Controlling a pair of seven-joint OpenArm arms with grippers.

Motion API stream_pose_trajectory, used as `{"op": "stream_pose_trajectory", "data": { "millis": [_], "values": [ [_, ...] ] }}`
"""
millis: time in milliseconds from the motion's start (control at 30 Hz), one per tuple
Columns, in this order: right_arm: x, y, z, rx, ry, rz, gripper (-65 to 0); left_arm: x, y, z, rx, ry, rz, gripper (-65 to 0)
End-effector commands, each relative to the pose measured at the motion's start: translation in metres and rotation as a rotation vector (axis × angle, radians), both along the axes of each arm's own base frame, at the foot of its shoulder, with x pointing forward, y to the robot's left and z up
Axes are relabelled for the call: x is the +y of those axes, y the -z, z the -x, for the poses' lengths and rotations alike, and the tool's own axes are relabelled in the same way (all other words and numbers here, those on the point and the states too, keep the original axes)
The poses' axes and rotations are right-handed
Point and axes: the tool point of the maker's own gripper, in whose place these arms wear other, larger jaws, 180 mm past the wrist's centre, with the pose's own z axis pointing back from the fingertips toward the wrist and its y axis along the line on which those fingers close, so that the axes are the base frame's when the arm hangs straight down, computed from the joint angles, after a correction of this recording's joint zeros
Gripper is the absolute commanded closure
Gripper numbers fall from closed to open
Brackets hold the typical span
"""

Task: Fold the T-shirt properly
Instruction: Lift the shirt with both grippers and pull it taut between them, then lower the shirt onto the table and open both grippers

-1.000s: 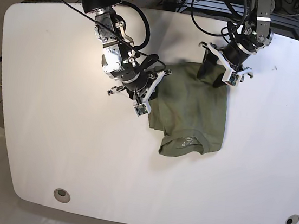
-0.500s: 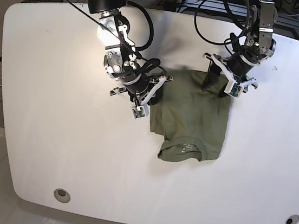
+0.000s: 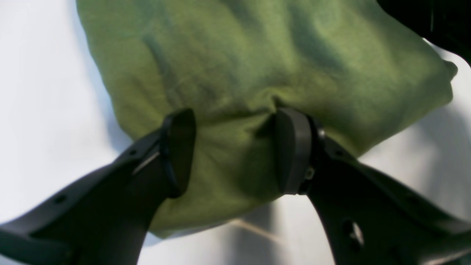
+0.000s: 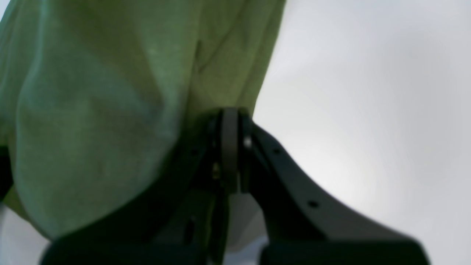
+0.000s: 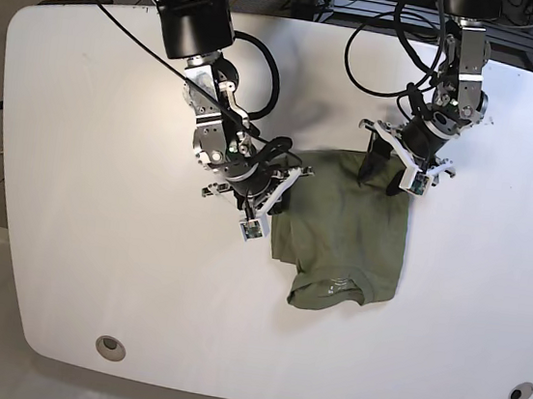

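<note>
The T-shirt (image 5: 346, 224) lay on the white table (image 5: 83, 187), partly folded, its collar end toward the table's near edge. My left gripper (image 3: 232, 149) stood at the shirt's far corner with its jaws apart; a bunch of the olive cloth sat between the two fingers (image 3: 290, 147) (whether they truly pinched it, I could not tell). My right gripper (image 4: 230, 147) had its jaws pressed fully together at the opposite far corner, with a fold of the fabric rising right beside them. That edge was slightly lifted and wrinkled.
</note>
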Motion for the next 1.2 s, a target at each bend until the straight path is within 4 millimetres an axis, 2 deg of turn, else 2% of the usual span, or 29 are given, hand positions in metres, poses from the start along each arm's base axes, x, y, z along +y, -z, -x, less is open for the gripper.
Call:
{"op": "stream_pose_trajectory", "data": {
  "millis": [0, 433, 800, 1000, 1167],
  "values": [
    [0.005, -0.009, -0.012, -0.025, 0.002, -0.006, 0.0, 0.004, 0.01, -0.002, 0.046, 0.002, -0.03, -32.4],
    [0.001, -0.004, -0.036, -0.04, 0.014, 0.007, 0.0, 0.02, 0.006, -0.028, 0.022, 0.022, -0.133, -32.4],
    [-0.02, -0.006, -0.049, -0.036, 0.082, -0.008, 0.0, 0.023, -0.001, -0.037, -0.001, 0.03, -0.167, -32.4],
    [-0.028, -0.021, -0.054, -0.079, 0.093, -0.013, 0.0, 0.036, -0.031, -0.04, -0.084, -0.007, -0.189, -32.4],
    [-0.034, -0.029, -0.054, -0.081, 0.09, -0.002, 0.0, 0.034, -0.07, -0.044, -0.187, -0.006, -0.218, -32.4]
  ]
}}
